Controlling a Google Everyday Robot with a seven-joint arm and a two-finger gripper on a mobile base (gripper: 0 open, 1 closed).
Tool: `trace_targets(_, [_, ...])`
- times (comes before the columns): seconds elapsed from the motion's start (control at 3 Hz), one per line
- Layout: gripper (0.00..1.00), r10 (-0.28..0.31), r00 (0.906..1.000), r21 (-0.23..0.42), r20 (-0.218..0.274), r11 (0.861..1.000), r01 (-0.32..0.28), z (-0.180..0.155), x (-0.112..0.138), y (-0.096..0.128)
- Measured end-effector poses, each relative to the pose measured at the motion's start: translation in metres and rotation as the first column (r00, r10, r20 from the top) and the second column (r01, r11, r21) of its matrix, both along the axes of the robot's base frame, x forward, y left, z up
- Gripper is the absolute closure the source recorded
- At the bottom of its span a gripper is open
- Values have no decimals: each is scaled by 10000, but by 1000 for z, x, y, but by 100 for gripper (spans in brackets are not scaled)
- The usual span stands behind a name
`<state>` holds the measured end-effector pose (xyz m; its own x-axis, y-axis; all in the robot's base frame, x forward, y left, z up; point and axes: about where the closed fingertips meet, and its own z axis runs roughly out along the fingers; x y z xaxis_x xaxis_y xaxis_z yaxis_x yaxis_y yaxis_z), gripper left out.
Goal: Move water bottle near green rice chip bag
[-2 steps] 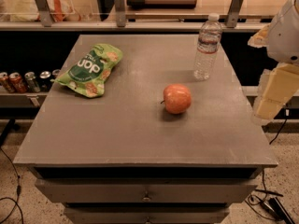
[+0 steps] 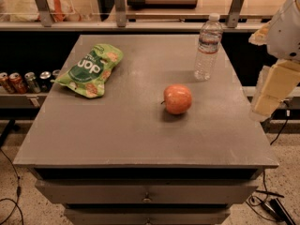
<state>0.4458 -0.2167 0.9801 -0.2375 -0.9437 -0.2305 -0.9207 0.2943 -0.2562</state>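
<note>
The water bottle (image 2: pixel 207 47), clear and ribbed with a white cap, stands upright at the back right of the grey table (image 2: pixel 136 130). The green rice chip bag (image 2: pixel 90 70) lies flat at the back left of the table, far from the bottle. My gripper (image 2: pixel 273 90) hangs at the right edge of the view, beyond the table's right side and to the right of the bottle, touching nothing.
A red-orange apple (image 2: pixel 177 99) sits near the table's middle, between bottle and bag and closer to the front. Several drink cans (image 2: pixel 26 81) stand on a low shelf to the left. A railing and counter run behind the table. Cables lie on the floor.
</note>
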Motion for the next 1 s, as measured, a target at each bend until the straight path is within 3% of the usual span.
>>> trace_targets(0.33, [0, -823, 9965, 871, 141, 9929, 807, -2, 23, -3])
trace_targets(0.67, [0, -2000, 9795, 1731, 255, 9659, 1927, -8, 51, -5])
trace_targets(1.0, [0, -3458, 9374, 2338, 415, 9155, 3273, -15, 79, -13])
